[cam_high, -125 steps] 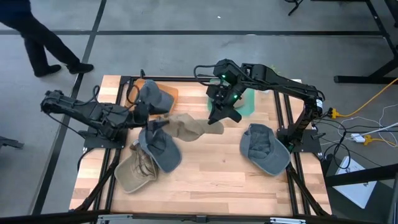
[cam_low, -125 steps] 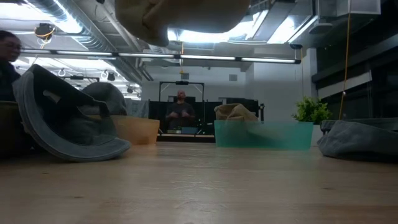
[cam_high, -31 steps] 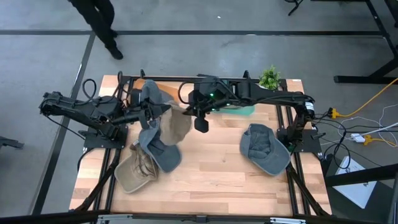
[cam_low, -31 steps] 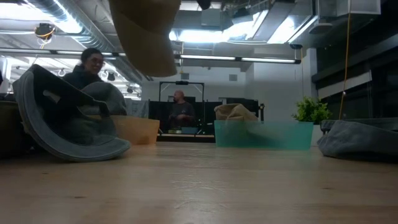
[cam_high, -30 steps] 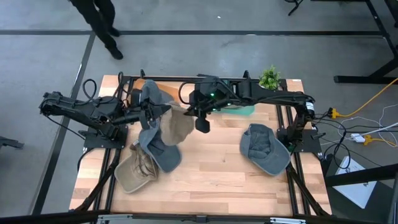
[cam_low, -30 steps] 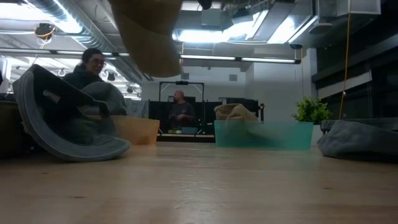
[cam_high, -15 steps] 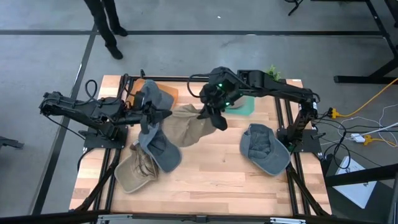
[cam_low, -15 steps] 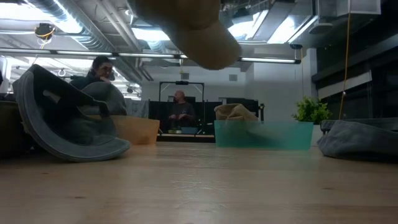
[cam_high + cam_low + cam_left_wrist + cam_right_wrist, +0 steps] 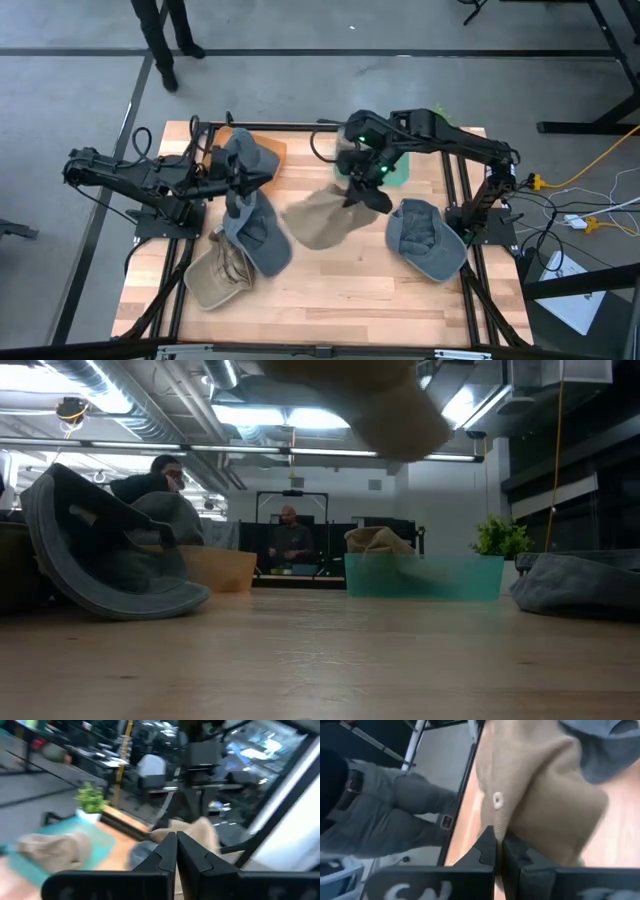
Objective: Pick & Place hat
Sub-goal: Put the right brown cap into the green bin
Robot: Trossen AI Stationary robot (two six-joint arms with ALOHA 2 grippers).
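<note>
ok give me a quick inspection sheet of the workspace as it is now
surface: light wooden table top, bare toward the front.
job's things: tan fabric hat hanging from the right tool; teal bin at the back with a tan hat in it; orange bin at back left.
clutter: grey denim hat lying at right; grey denim hats and a tan hat piled at left.
grippers: right tool shut on the tan fabric hat; left tool shut, holding nothing, by the left pile.
cables: yellow and white leads on the floor at right.
surroundings: person's legs behind the table; small green plant.
</note>
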